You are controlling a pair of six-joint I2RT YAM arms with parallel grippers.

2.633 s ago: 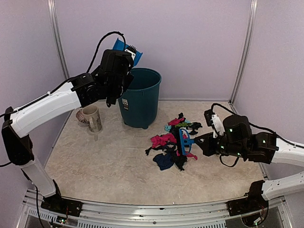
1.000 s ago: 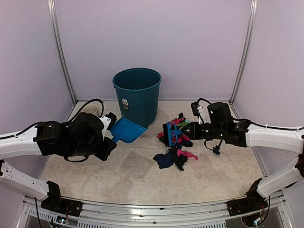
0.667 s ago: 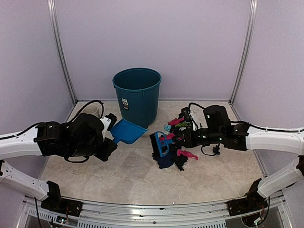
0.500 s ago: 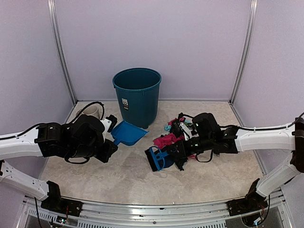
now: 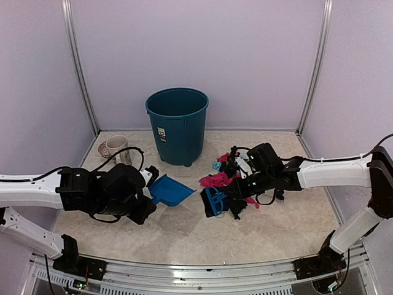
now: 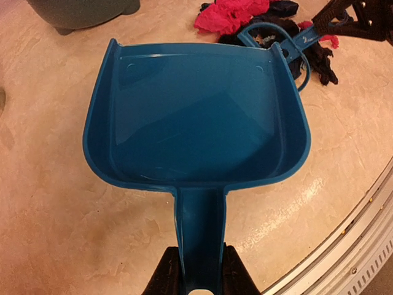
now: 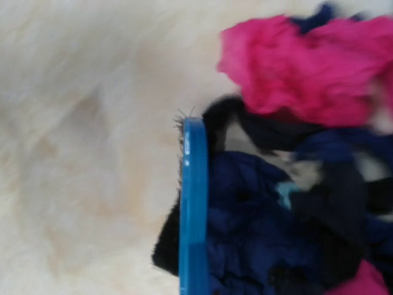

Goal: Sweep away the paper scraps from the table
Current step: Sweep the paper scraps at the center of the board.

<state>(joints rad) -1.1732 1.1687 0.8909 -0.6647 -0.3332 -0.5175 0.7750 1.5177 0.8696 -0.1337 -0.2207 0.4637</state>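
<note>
Top external view: left end effector (image 5: 145, 206) clamped on the dustpan (image 5: 169, 190) handle, mouth facing right; right end effector (image 5: 237, 190) clamped on the brush (image 5: 214, 201). Paper scraps (image 5: 216, 180) lie heaped on the counter (image 5: 184, 236), mostly just right of the brush, nearer the right arm.

Soft, even light fills the sharp overhead view, leaving faint shadows on the beige marble-patterned table (image 5: 202, 243). The left wrist view is warmer, bowed at its edges, with glare beside the blue plastic dustpan (image 6: 196, 123). The right wrist view is badly blurred, smearing the crumpled paper scraps (image 7: 288, 67) and the blue hand brush (image 7: 193, 203).
</note>
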